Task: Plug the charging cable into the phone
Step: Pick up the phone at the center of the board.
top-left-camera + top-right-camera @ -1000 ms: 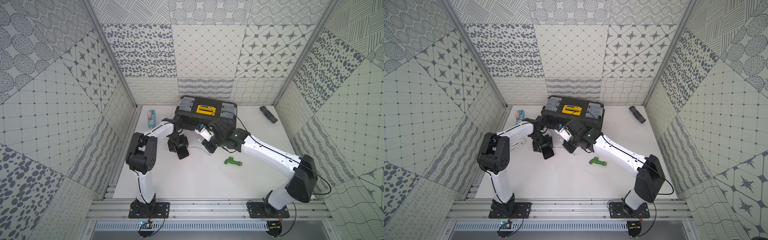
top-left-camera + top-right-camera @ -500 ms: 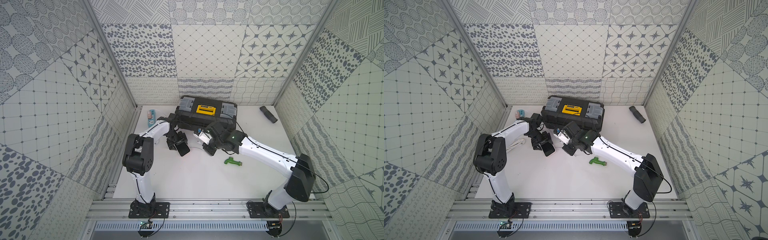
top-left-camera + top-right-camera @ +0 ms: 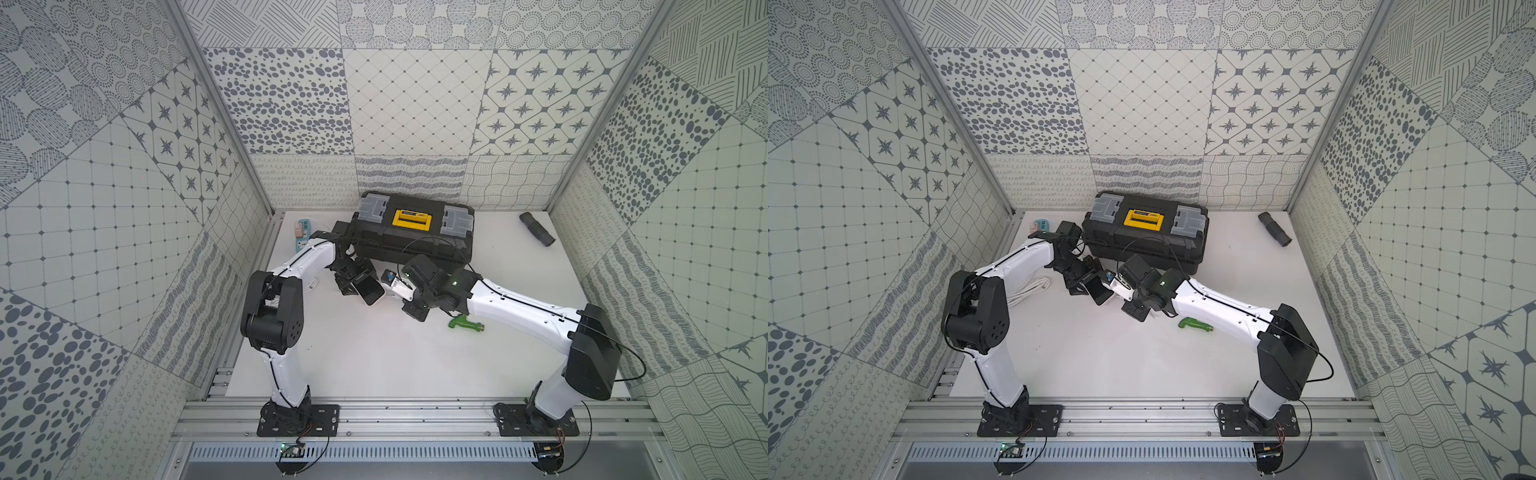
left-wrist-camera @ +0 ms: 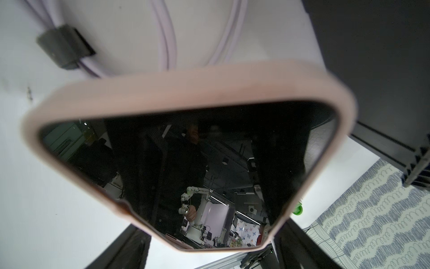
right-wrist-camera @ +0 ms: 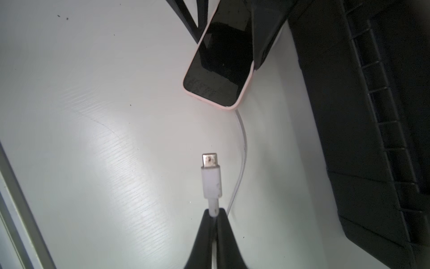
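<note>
Pinching the charging cable (image 5: 211,179), right hand (image 5: 213,213) faces the phone (image 5: 218,76).

bright, even light with soft shadows; glare streaks the table (image 5: 121,149), and the phone (image 4: 186,93) looms blurred.

A robot lab cell: patterned panel walls (image 3: 407,104), aluminium rail (image 3: 415,412), bolted arms (image 3: 519,309).

The phone (image 5: 216,76), black-screened and pink-rimmed, is tilted — the charging cable (image 5: 211,179) aims its bare connector at it, apart.
</note>
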